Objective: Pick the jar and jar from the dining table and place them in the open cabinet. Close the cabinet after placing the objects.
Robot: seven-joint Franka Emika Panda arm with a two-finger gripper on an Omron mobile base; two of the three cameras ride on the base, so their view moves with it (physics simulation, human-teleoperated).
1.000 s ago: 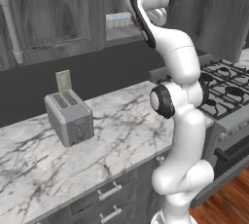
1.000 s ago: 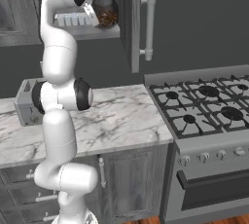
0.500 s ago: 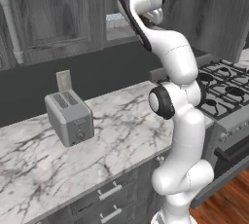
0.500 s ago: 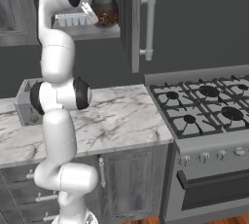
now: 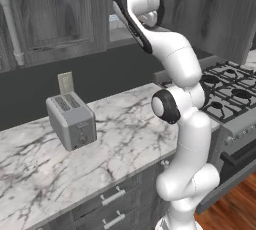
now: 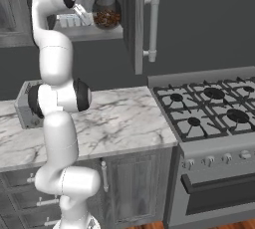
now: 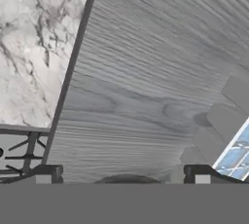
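Note:
A squat round glass jar [image 6: 106, 13] with brown contents stands on the shelf of the open dark grey cabinet [image 6: 99, 33]. My gripper [image 6: 84, 18] hovers just left of the jar at shelf height, apart from it. In the hand view my gripper [image 7: 124, 174] is open. Its two fingertips [image 7: 48, 172] stand far apart over the wood-grain shelf [image 7: 146, 82], with a dark round top showing low between them. The second jar and the dining table are out of view.
The cabinet's open door [image 6: 139, 24] with its silver bar handle [image 6: 153, 24] juts out right of the jar. A white and blue pack [image 7: 233, 157] lies on the shelf. Below are the marble counter [image 6: 124, 118], a toaster [image 5: 72, 121] and the gas stove [image 6: 214, 108].
My hand has drawn back to the left, away from the squat jar, which stays on the shelf. The jaws remain wide.

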